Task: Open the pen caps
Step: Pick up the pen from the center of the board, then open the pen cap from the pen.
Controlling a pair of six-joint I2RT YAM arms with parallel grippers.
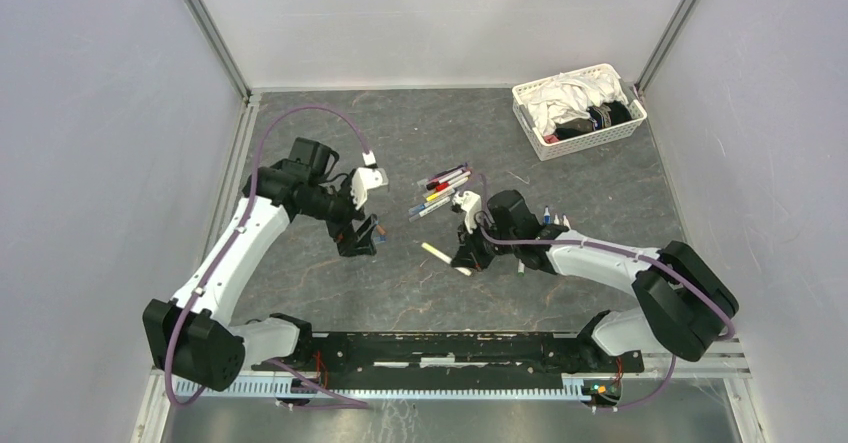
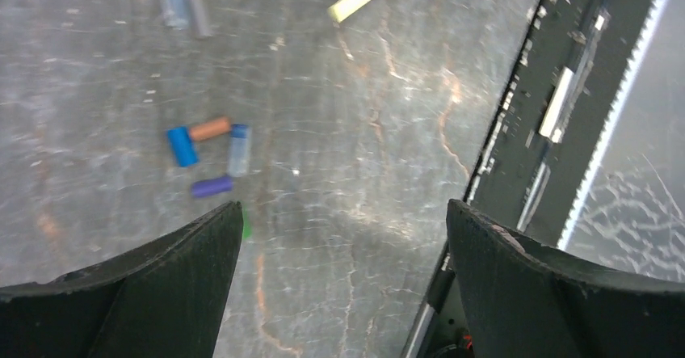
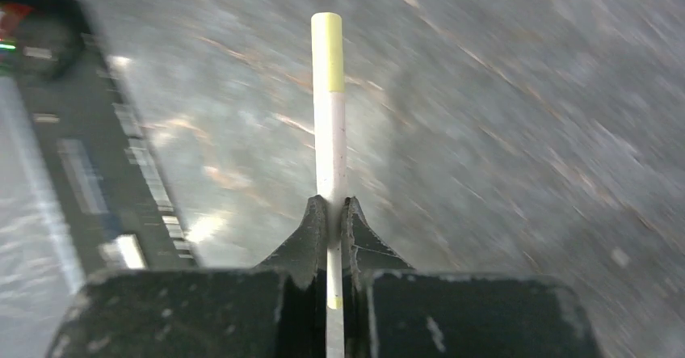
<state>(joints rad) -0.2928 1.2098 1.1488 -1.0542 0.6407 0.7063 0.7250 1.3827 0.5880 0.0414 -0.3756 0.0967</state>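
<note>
Right jaws are clenched on the white barrel of a pen (image 3: 329, 148), which runs straight out past their tips, its yellow cap (image 3: 327, 51) fitted on the far end. Left jaws stand wide apart, grasping nothing, above the counter (image 2: 347, 115). Four loose caps (image 2: 212, 186) (blue, brown, clear and purple) lie close together just ahead of one jaw. A cluster of capped pens (image 1: 440, 191) lies between the two wrists, slightly farther back. A white lattice basket (image 1: 560, 148) in the far right corner holds white cloths (image 1: 560, 98) and dark items. The right arm (image 1: 600, 255) stretches low toward the centre. The left arm (image 1: 240, 238) bends at a raised elbow, wrist angled down.
</note>
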